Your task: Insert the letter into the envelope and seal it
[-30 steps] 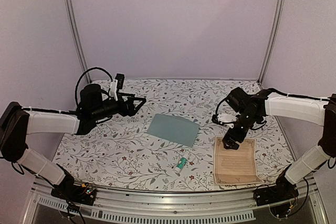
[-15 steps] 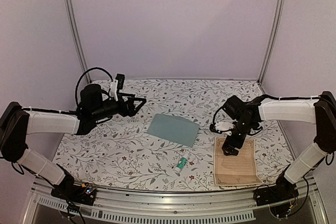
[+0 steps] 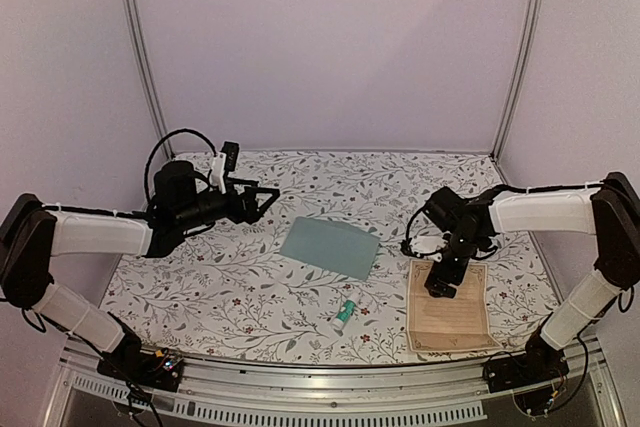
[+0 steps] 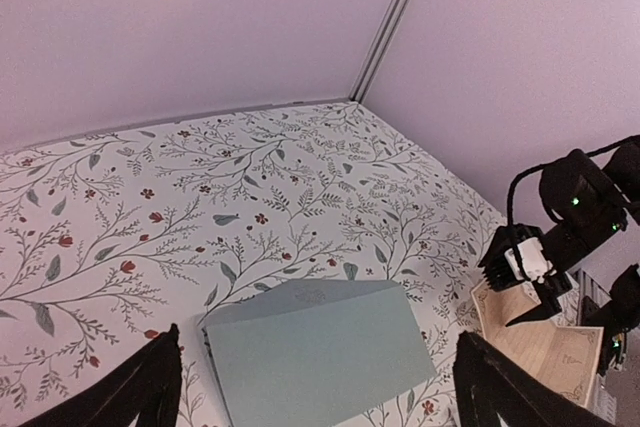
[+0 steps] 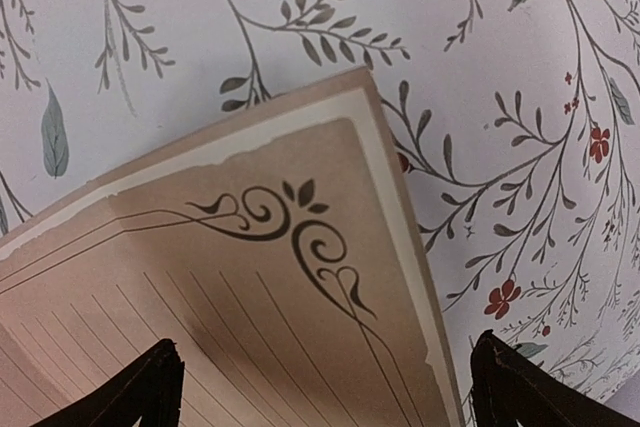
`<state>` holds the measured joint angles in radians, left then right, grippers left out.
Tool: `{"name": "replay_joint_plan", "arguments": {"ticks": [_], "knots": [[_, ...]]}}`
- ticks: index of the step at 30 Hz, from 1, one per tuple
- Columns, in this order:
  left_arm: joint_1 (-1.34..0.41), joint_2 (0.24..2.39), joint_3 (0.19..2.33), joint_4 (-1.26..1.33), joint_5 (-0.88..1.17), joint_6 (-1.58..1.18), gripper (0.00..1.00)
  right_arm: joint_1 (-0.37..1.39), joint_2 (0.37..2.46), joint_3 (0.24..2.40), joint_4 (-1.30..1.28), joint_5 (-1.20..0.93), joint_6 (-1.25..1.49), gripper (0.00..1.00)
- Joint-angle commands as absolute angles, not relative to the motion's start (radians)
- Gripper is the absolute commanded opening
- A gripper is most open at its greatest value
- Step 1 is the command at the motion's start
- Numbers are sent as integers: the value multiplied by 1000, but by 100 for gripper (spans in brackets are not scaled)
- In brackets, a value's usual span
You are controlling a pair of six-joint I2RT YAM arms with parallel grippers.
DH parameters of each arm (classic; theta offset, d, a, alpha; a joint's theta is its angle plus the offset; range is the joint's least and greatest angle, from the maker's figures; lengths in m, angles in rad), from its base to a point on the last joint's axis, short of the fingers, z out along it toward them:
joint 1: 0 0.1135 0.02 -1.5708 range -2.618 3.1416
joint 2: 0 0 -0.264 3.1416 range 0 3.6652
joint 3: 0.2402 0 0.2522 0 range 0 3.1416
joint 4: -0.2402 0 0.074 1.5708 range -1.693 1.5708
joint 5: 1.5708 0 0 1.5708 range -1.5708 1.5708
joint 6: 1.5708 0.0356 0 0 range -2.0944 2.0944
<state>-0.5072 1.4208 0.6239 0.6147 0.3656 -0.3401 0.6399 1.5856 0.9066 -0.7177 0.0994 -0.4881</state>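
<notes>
The tan letter (image 3: 448,309) lies creased, its folded ends raised, on the table at the front right; its ruled lines and ornate corner (image 5: 290,277) fill the right wrist view. My right gripper (image 3: 442,283) is open, close above the letter's far left corner, a finger on each side. The pale teal envelope (image 3: 330,246) lies flat mid-table and shows in the left wrist view (image 4: 320,352). My left gripper (image 3: 262,197) is open and empty, held above the table to the left of the envelope.
A small white-and-green glue stick (image 3: 346,312) lies near the front edge between envelope and letter. The floral tablecloth (image 3: 230,287) covers the table. Pale walls and metal posts (image 3: 140,57) close in the back and sides.
My right gripper has moved down and toward the front, from above the letter's far edge to close over its far left corner. The left arm has not moved.
</notes>
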Motion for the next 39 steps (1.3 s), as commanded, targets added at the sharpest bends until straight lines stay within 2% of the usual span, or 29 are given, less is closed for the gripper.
{"name": "replay_joint_plan", "arguments": {"ticks": [1,5,10,13,17,22,24,26,27,28,29,30,31,32,39], "knots": [[-526,1434,648,611,362,-323,94,629,1578,922,-723,55,-502,98],[-527,1437,649,610,360,-321,94,630,1555,915,-722,38,-503,91],[-529,1436,648,608,354,-321,94,629,1524,898,-699,38,-500,74],[-528,1437,648,609,352,-321,94,629,1497,892,-693,50,-498,58],[-529,1440,649,609,352,-322,94,629,1448,877,-679,48,-491,31],[-531,1440,649,608,354,-322,94,630,1389,853,-661,32,-493,9],[-533,1441,650,608,356,-321,94,630,1372,845,-656,30,-494,6],[-542,1441,652,609,386,-307,94,629,1355,836,-646,53,-495,14],[-551,1441,654,609,407,-293,94,630,1348,831,-641,69,-493,23],[-567,1444,658,609,428,-278,94,630,1332,827,-634,84,-493,36],[-588,1448,663,609,453,-257,94,630,1317,821,-626,99,-490,60],[-613,1455,675,607,478,-232,94,630,1304,811,-617,113,-486,78],[-641,1467,688,599,508,-208,94,630,1280,802,-612,119,-482,90],[-667,1486,705,587,526,-184,95,630,1266,794,-608,118,-478,97],[-837,1704,911,459,670,-78,96,630,1180,787,-635,181,-459,99]]}}
